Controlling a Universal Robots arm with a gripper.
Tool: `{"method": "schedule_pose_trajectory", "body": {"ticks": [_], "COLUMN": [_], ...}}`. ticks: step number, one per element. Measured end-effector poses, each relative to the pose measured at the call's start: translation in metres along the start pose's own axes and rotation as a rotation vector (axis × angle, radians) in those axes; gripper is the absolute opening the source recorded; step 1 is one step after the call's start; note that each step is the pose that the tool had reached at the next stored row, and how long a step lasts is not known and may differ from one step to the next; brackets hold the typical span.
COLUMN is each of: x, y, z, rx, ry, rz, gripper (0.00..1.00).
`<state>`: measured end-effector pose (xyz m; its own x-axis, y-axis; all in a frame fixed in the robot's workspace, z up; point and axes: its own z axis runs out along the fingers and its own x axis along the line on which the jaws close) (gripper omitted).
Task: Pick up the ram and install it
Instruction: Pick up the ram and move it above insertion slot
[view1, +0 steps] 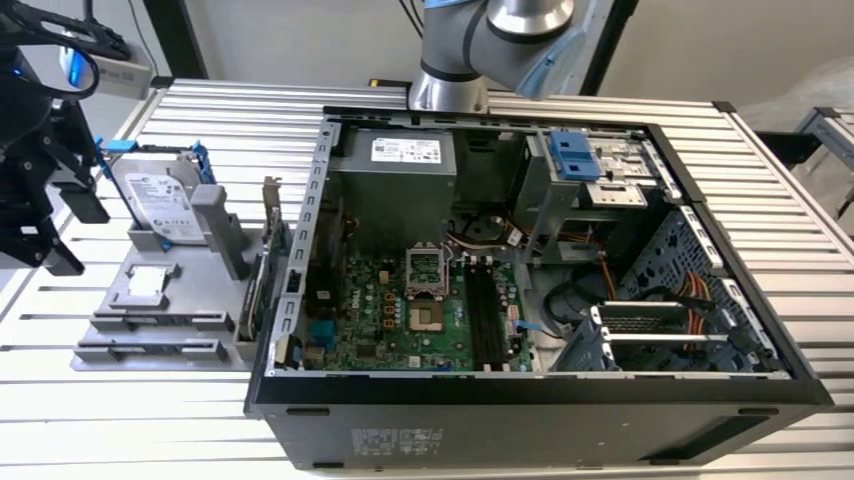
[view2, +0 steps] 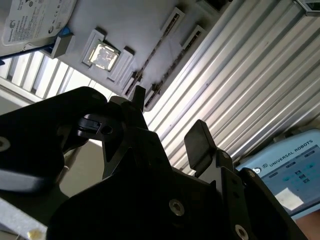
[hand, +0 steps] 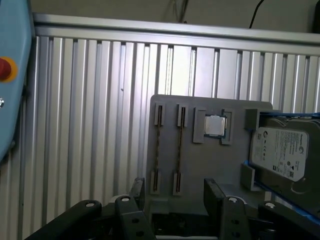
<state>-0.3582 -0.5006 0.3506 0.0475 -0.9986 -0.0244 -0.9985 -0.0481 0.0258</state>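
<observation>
Claw (hand: 174, 186) hung wide and empty near the ram (hand: 178, 150): probably light, stiff, fragile, best pinched across its faces, mid-length.

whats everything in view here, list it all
table: 1, silver ribbed, under everything
case: 1, black, open, mid-table
motherboard: 1, green, inside case
holder: 1, grey, on the exterior view's left of case
hard drive: 1, silver with blue handles, in holder
chip: 1, silver, in holder recess
ram: seemingly 2, thin edges, in holder slots
card: 1, metal bracket, between holder and case
arm: 1, grey-blue, behind case
gripper: 1, black, open, over holder
</observation>
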Motion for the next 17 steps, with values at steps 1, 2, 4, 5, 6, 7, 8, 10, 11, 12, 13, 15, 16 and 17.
{"method": "schedule_pose_trajectory", "body": {"ticks": [1, 2, 4, 5, 6, 7, 8, 10, 11, 12, 13, 15, 16, 17], "x": [-0.0001, -0.0002, -0.0004, -0.0007, -0.0009, -0.0011, -0.0013, -0.0018, -0.002, -0.0023, -0.0024, -0.0024, -0.0024, -0.0024], "y": [0.0, 0.0, -0.0002, -0.0003, -0.0004, -0.0005, -0.0007, -0.001, -0.0011, -0.0012, -0.0012, -0.0013, -0.0013, -0.0013], "z": [0.0003, 0.0006, 0.0015, 0.0018, 0.0021, 0.0024, 0.0028, 0.0035, 0.0038, 0.0043, 0.0047, 0.0052, 0.0053, 0.0056], "rx": [-0.0001, -0.0002, 0.0001, 0.0, -0.0001, -0.0001, -0.0001, -0.0001, -0.0002, -0.0001, 0.0, -0.0003, -0.0004, -0.0003], "ry": [0.0001, 0.0002, -0.0001, 0.0, 0.0001, 0.0001, 0.0001, 0.0001, 0.0002, 0.0001, 0.0001, 0.0003, 0.0004, 0.0003], "rz": [0.0, 0.0, 0.0, 0.0, 0.0, 0.0, 0.0, 0.0, 0.0, -0.001, -0.001, -0.001, -0.001, -0.001], "gripper": [1.0, 1.0, 1.0, 1.0, 1.0, 1.0, 1.0, 1.0, 1.0, 1.0, 1.0, 1.0, 1.0, 1.0]}}
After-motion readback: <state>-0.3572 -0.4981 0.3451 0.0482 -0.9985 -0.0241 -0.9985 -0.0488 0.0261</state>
